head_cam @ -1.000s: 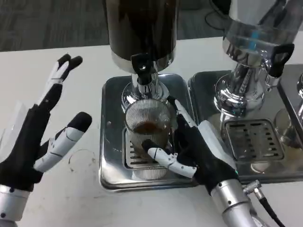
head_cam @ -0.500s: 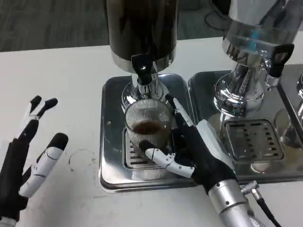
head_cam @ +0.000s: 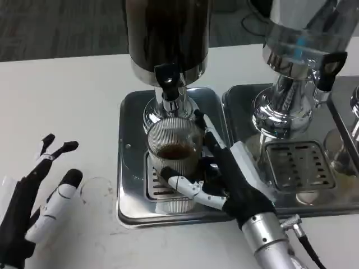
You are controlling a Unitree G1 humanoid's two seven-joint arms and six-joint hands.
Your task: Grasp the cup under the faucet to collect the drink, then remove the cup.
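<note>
A ribbed clear cup (head_cam: 174,148) holding a little brown drink stands on the drip grate under the black faucet (head_cam: 168,78) of the dark drink dispenser (head_cam: 166,33). My right hand (head_cam: 227,179) is closing around the cup from its right side, thumb across the front and fingers behind. My left hand (head_cam: 33,204) hovers over the bare table at the lower left, fingers spread and holding nothing.
The cup's steel drip tray (head_cam: 132,168) sits mid-table. A second dispenser (head_cam: 297,50) with its own tray and grate (head_cam: 297,165) stands to the right. A clear glass (head_cam: 336,148) stands near the right edge. A faint ring mark (head_cam: 95,188) lies by the left hand.
My left hand has dropped from a raised position down toward the lower left. The right hand is still closing around the cup, which has stayed under the faucet.
</note>
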